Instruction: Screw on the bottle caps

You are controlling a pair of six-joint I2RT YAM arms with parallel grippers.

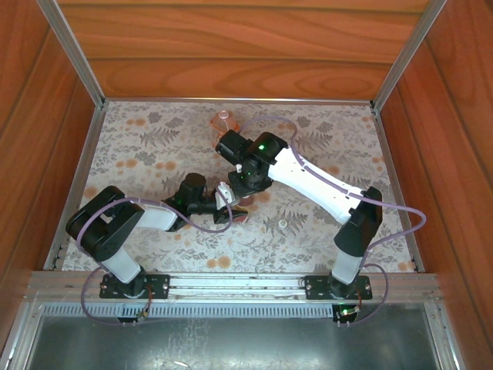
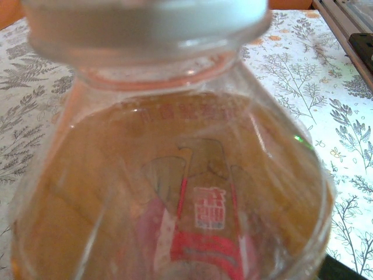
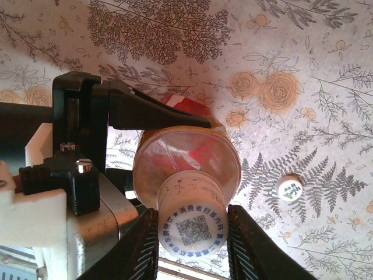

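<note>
Mid-table | L claw (image 1: 228,206) clamped on amber bottle (image 2: 175,192) at body | R claw (image 3: 192,233) pinching its white cap (image 2: 145,23) from above | spare cap (image 3: 289,189) loose on floral cloth (image 1: 139,154), 2nd bottle (image 1: 223,119) at rear | likely thin-walled, liquid-heavy, slick: hold body firm, cap by rim

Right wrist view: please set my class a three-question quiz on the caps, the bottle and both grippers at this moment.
1. True or false: the loose cap lies on the tablecloth, apart from the held bottle.
2. What is the right gripper shut on? A) the cap on its neck, meaning the held bottle's neck B) the loose cap C) nothing
3. Fill in: the left gripper grips the held bottle by its ____.
Key: 1 true; 2 A; 3 body.
</note>
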